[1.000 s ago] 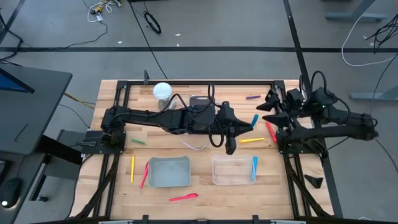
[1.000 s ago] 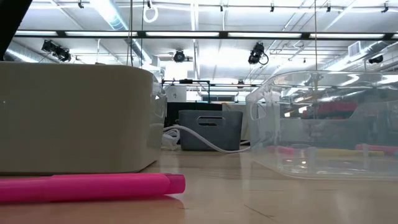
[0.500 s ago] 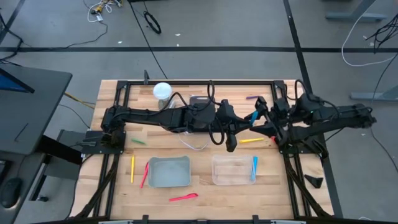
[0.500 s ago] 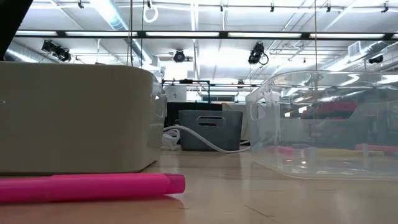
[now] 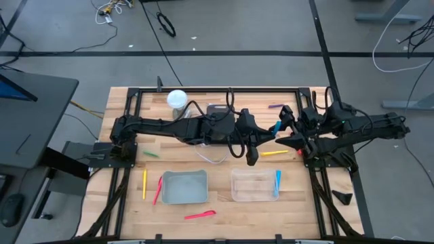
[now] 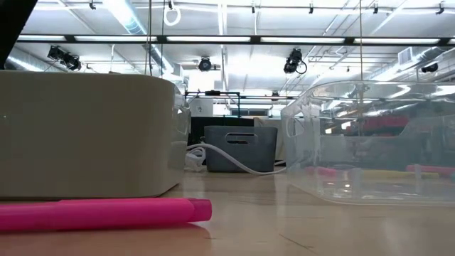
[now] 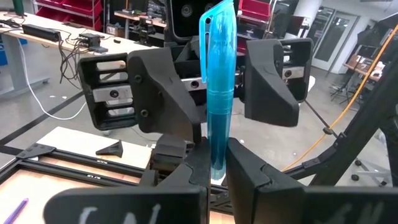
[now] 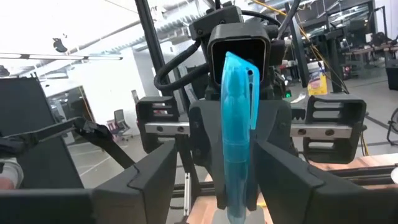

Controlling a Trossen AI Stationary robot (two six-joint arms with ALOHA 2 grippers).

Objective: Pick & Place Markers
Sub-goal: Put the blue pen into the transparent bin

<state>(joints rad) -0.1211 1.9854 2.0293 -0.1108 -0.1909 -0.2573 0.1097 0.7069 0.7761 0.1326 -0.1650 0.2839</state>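
Now pinching blue marker [image 7: 219, 93] in left gripper [image 7: 214, 163], right gripper [image 8: 231, 193] spread wide around it, maybe dropping it if letting go early.

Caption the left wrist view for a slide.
Left end effector holds a blue marker upright, facing the open right end effector.
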